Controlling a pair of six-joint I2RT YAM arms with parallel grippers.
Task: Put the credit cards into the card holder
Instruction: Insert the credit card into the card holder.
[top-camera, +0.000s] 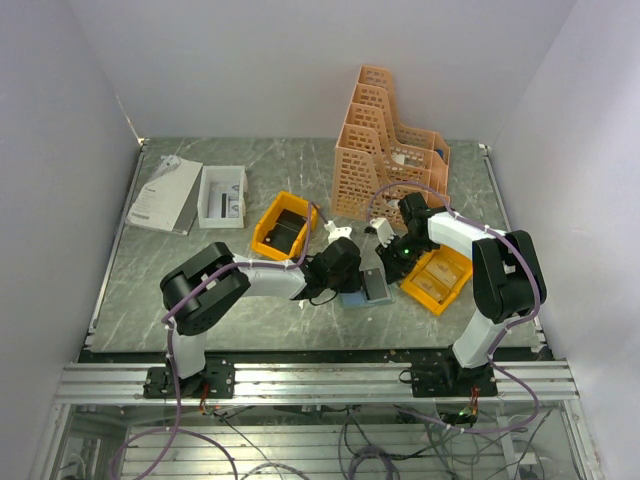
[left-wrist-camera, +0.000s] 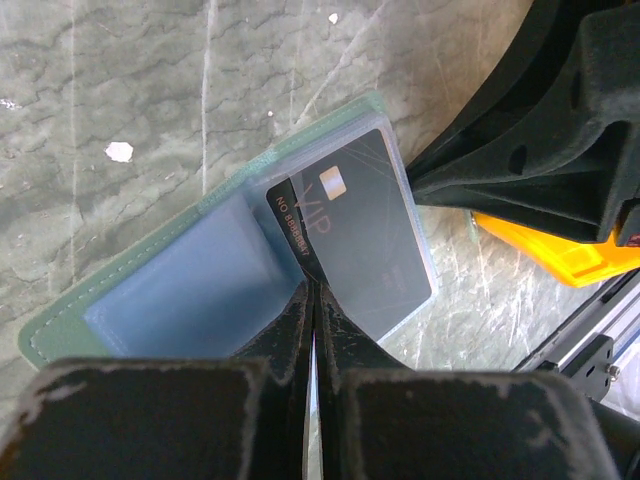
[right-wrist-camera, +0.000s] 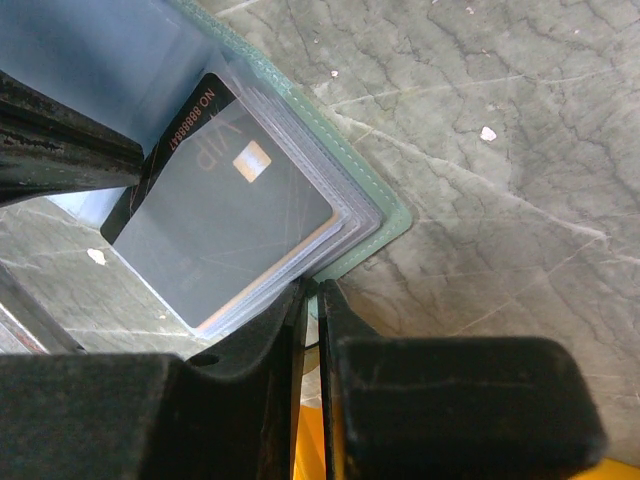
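Diagonally, open card holder (left-wrist-camera: 150, 300), credit card (left-wrist-camera: 365, 235) slanted inside

**Twin-arm manipulator, white and black**

Left arm (top-camera: 262, 277) and right arm (top-camera: 458, 230): rounded white link shells, bulky black joint housings, black bases. Lilac cables (top-camera: 171, 338) loop loosely along both. Left gripper (left-wrist-camera: 312, 292) and right gripper (right-wrist-camera: 312, 292): flat matte-black fingers, edges scuffed pale grey.
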